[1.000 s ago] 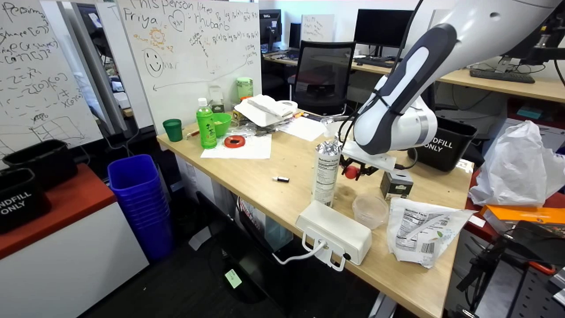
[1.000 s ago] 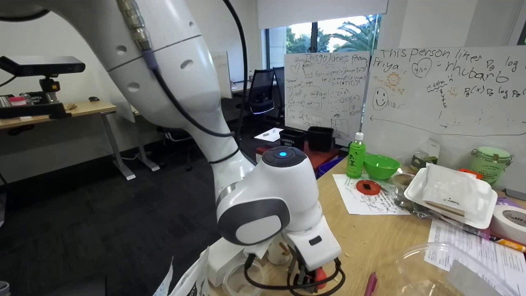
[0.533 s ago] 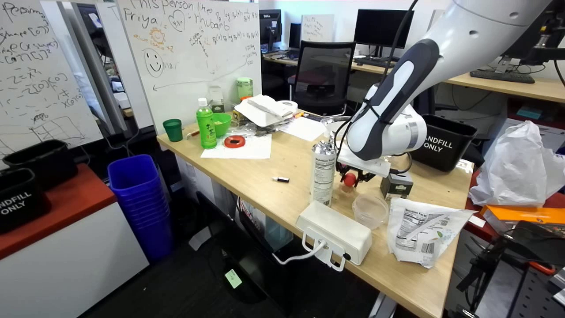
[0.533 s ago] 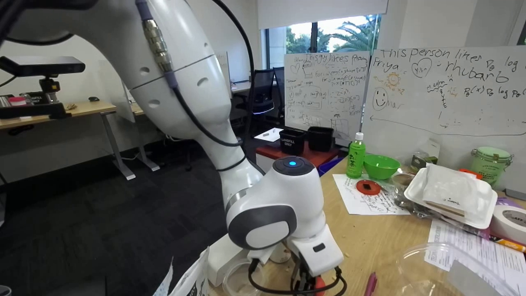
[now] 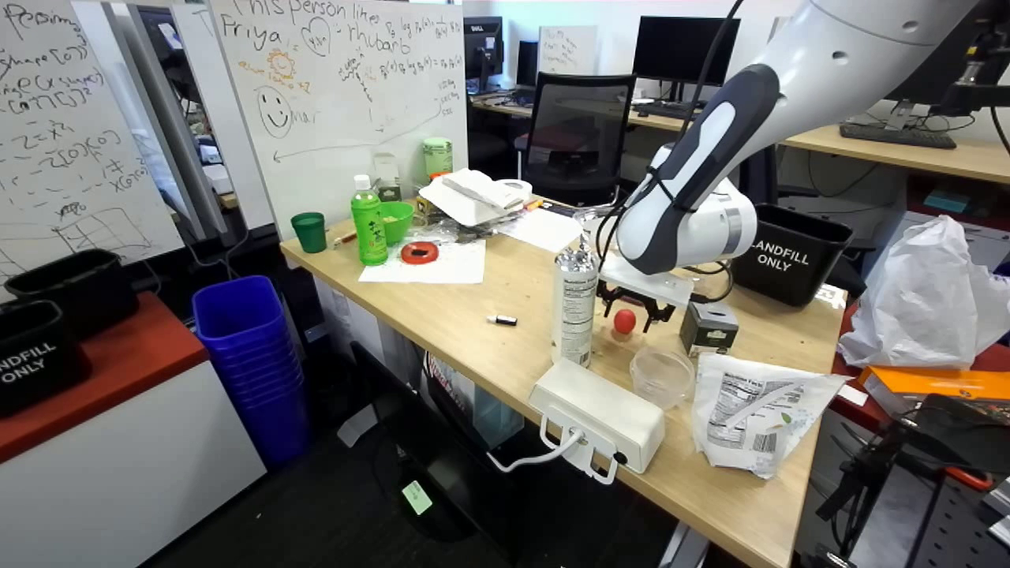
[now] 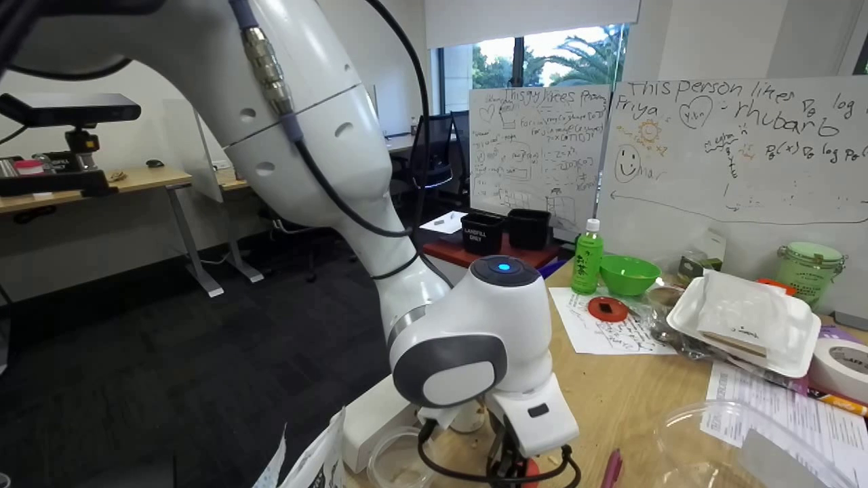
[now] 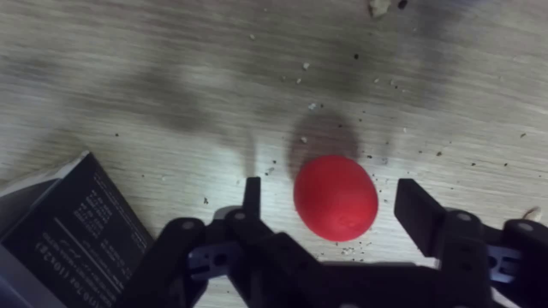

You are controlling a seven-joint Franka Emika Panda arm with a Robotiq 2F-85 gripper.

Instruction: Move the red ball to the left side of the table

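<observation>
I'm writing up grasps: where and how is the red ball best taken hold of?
Probably around the widest part of the red ball, from above: it is round, without a handle, and in the wrist view appears between the sides of the open gripper, apart from both. In an exterior view, the tall canister and dark box flank it, so a sideways approach might bump them.

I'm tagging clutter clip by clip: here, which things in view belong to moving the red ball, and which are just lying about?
Part of the job:
- ball
- pincer, open around the ball
- table

Just lying about:
- bottle
- bowl
- cup
- can
- tub
- black box
- pouch
- pink pen
</observation>
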